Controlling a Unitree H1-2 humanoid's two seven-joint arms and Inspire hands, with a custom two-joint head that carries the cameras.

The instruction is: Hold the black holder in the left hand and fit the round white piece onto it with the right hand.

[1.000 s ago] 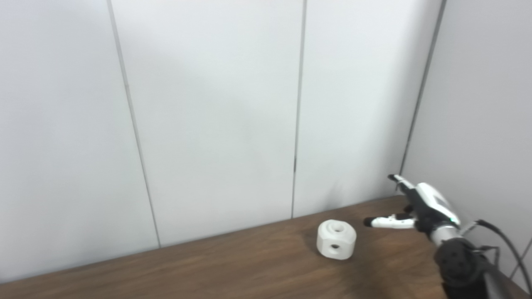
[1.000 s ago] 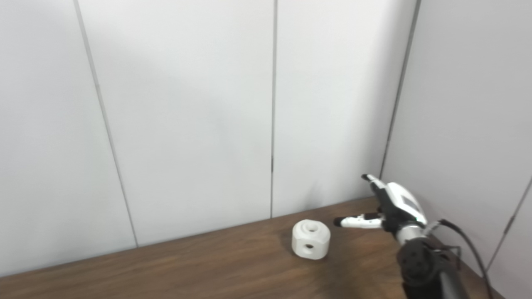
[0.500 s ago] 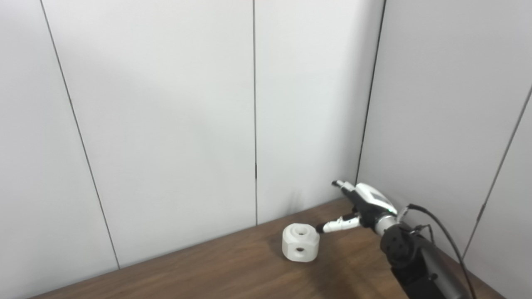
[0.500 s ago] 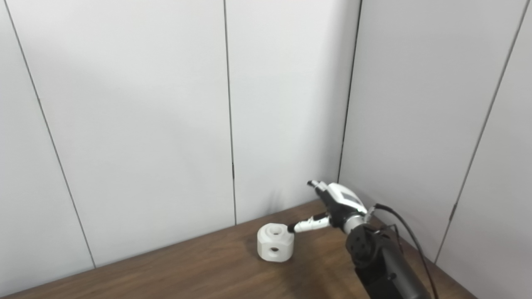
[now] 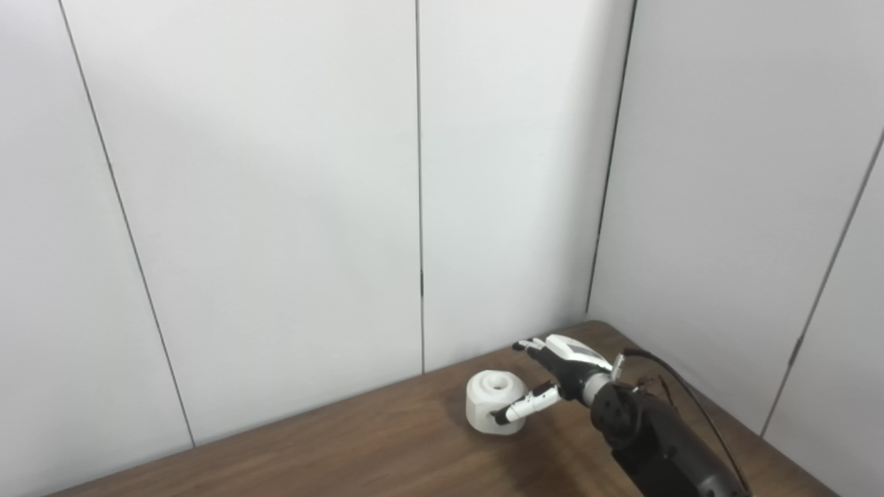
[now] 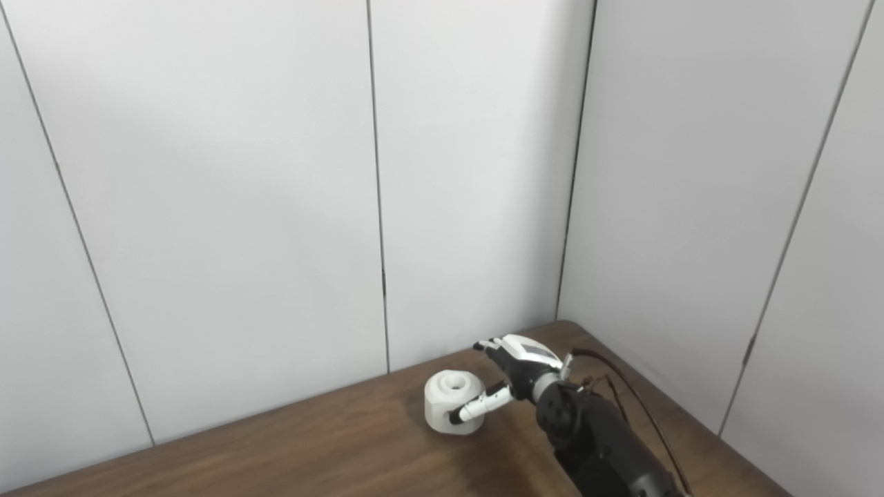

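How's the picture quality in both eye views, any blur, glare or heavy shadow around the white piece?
Left eye view: sharp enough, white piece and right hand show clean edges, soft shadow on the table left of the piece. Right eye view: the same, no glare, even light, faint shading across the wall panels.

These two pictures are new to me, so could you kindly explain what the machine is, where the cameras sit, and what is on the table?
Both pictures come from two cameras side by side on a humanoid robot's head, so they show one scene. The dark arm entering at lower right ends in the right hand, fingers spread, holding nothing, its thumb reaching across the front of the round white piece. That piece stands on the brown table, against grey wall panels. The left hand and the black holder are out of view.
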